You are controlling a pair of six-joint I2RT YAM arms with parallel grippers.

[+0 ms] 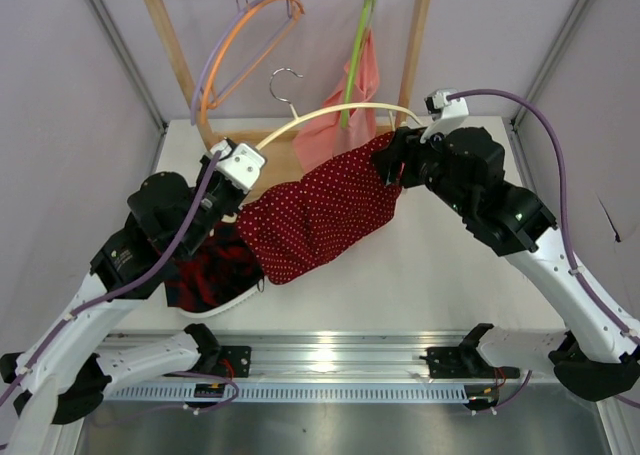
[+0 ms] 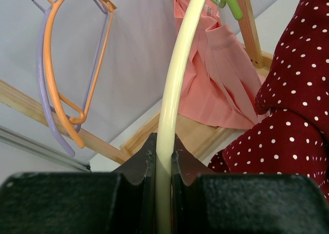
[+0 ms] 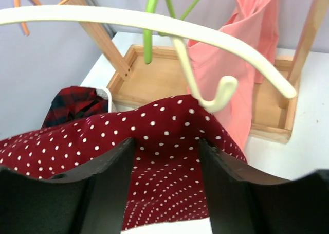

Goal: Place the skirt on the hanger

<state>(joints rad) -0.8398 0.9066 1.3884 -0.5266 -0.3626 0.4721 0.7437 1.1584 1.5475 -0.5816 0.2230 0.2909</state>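
While the left hand (image 2: 163, 159) clamps one end of the hanger (image 2: 177, 79), the right hand (image 3: 167, 162) stands open around the skirt (image 1: 320, 215), slung just under the hanger. Better to retake the waistband edge and lift it squarely onto the peg (image 3: 218, 95).

Dark-red white-dotted skirt (image 1: 320, 220), cream hanger (image 2: 171, 90), salmon-pink cloth (image 2: 221, 74)

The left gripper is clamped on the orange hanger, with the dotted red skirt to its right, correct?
No: the left gripper is clamped on the cream hanger, as the left wrist view shows. The skirt is to its right.
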